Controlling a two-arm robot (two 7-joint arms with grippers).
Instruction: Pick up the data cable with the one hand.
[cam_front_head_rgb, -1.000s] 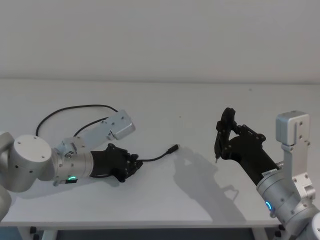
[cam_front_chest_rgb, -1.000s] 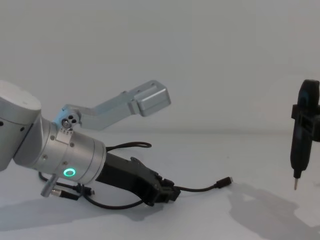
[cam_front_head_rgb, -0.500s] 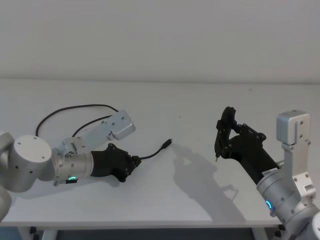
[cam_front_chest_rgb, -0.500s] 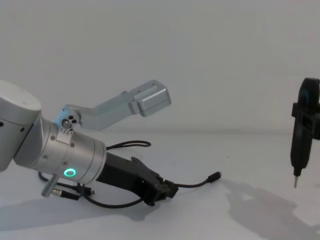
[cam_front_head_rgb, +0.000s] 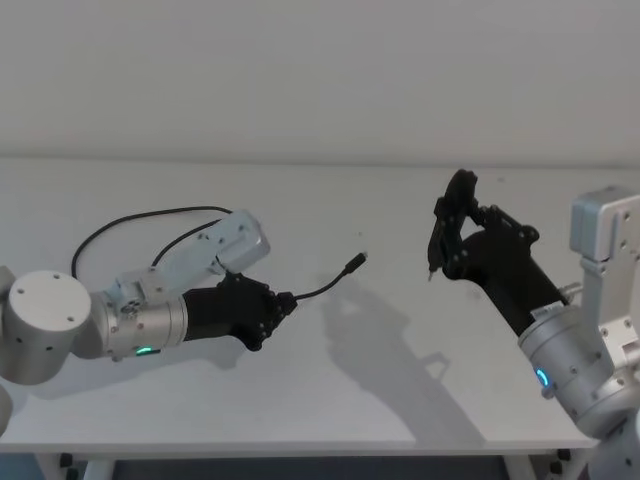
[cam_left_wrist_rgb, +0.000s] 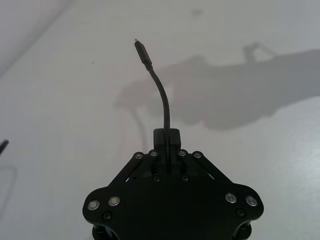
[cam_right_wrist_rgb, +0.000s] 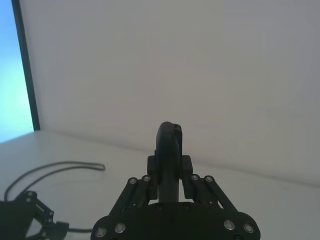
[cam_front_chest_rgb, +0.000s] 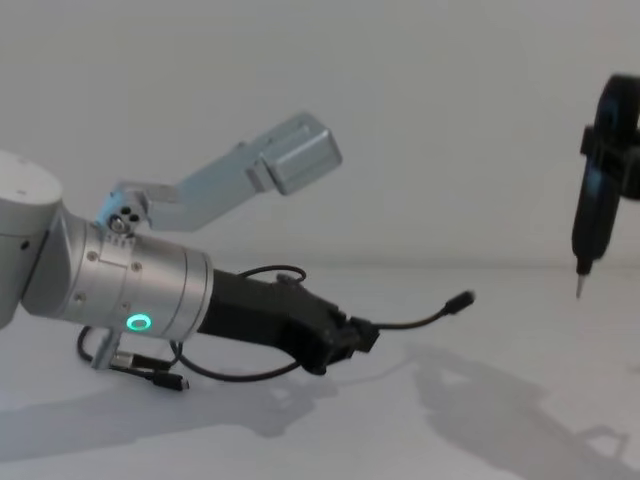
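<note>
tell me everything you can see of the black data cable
The thin, flexible black data cable looks rubber-coated. The black angular left hand is shut on it near one end. From there a short stretch arches forward, clear of the white table, and ends in a small dark plug up in the air. Behind the hand the rest trails back in a loose loop that seems to lie on the table past the silver wrist.

No writing, label, brand name, number or sign is seen that can be read on any surface in view.
</note>
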